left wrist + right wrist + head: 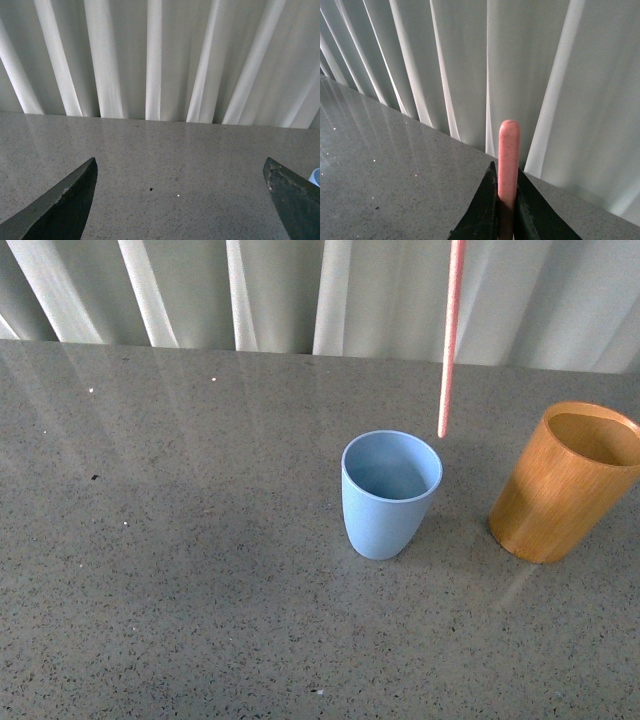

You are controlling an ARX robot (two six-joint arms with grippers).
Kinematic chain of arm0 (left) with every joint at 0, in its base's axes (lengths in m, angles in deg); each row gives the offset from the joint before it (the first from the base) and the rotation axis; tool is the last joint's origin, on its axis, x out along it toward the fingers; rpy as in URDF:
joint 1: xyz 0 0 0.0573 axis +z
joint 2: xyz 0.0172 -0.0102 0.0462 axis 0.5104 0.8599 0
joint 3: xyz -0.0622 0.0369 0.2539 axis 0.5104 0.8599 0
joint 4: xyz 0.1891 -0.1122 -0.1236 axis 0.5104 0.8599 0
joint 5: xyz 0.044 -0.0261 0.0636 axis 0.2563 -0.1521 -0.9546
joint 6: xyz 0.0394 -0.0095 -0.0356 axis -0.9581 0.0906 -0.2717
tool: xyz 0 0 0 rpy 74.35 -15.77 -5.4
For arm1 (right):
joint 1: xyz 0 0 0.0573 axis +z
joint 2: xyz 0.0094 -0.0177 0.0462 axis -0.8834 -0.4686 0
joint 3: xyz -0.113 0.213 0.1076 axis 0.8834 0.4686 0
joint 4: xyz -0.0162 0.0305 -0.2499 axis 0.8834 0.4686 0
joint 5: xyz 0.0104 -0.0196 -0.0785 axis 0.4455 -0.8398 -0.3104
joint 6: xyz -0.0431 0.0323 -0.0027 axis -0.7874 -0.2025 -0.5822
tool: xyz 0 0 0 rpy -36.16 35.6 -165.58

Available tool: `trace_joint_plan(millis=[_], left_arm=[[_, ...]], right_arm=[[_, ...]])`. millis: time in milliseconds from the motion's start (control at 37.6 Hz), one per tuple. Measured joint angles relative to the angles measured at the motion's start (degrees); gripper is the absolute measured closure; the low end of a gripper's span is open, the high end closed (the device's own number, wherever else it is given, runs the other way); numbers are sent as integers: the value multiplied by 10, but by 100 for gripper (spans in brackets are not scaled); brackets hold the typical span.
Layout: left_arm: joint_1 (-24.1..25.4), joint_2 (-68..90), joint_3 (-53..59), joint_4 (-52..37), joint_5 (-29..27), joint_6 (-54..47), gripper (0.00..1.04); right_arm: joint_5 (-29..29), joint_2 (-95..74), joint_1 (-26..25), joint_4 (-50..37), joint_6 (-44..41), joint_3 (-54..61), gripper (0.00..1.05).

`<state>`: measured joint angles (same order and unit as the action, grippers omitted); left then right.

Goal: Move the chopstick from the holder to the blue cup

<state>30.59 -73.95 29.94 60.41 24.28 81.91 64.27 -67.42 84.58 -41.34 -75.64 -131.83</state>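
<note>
The pale pink-red chopstick (450, 340) hangs nearly upright in the air, its lower tip just above the far right rim of the blue cup (390, 495). The light blue cup stands upright mid-table and looks empty. To its right stands the orange-brown wooden holder (565, 485), also empty. My right gripper (507, 172) is shut on the chopstick (509, 150), whose rounded end sticks out past the fingertips; the gripper itself is above the front view's frame. My left gripper (180, 167) is open over bare table, nothing between its fingers, with a sliver of the blue cup (315, 176) at the edge.
The grey speckled table (180, 570) stretches wide to the left of the cup. White pleated curtains (280, 290) hang along the table's far edge.
</note>
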Motion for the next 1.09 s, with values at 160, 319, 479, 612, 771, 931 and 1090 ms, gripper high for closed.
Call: trace_joint_plan(millis=[160, 319, 479, 612, 771, 931, 1090], left_arm=[[0, 0, 0, 0, 0, 0, 7], [0, 0, 0, 0, 0, 0, 7], [0, 0, 0, 0, 0, 0, 7], [0, 0, 0, 0, 0, 0, 7], [0, 0, 0, 0, 0, 0, 7], [0, 0, 0, 0, 0, 0, 7], [0, 0, 0, 0, 0, 0, 7]], right_arm=[[0, -42, 16, -17, 0, -12, 102], [-2, -66, 18, -27, 0, -16, 102], [-3, -93, 19, -41, 0, -16, 102], [-2, -108, 20, -52, 0, -16, 102], [-3, -134, 23, -65, 1, -16, 102], [-22, -161, 27, -95, 3, -16, 102], [-43, -197, 33, -115, 11, -12, 102]])
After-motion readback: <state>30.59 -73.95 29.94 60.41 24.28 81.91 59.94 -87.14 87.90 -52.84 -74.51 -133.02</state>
